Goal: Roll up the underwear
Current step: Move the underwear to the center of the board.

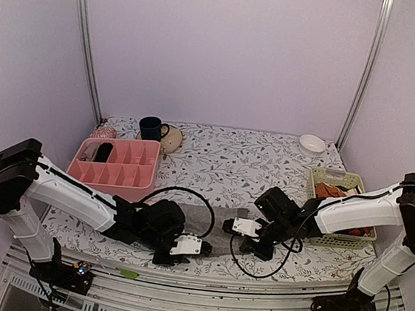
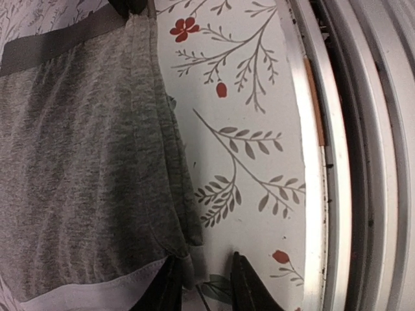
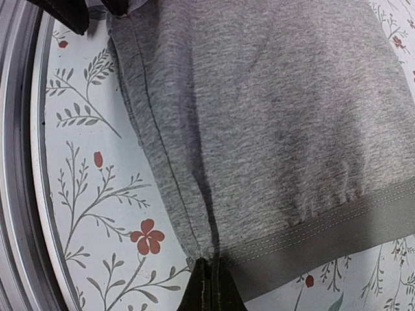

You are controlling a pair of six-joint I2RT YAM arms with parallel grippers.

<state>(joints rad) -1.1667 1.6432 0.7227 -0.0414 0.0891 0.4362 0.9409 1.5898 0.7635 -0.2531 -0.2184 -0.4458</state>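
The right hand is clenched on the underwear. Its fingers meet with no gap at the near corner of the darker waistband, where the side seam ends. The cloth draws to a point at the fingertips.

The left hand is released. Its two fingers stand apart at the near corner of the pale leg hem. The hem corner lies against one finger, and bare tabletop shows between the cloth edge and the other finger.

The underwear lies flat on the floral tabletop, close to the near edge and about midway between left and right. The waistband is at the right end and the leg hem at the left end. The near side seam runs alongside the metal rail of the table edge, with a strip of tabletop between them. The two arms reach in from either side, one hand at each near corner.

Other items stand well apart from the underwear:
- Pink tray with compartments: far left.
- Dark mug: beyond the tray.
- White bowl: far right.
- Basket with orange-red garments inside: right side.
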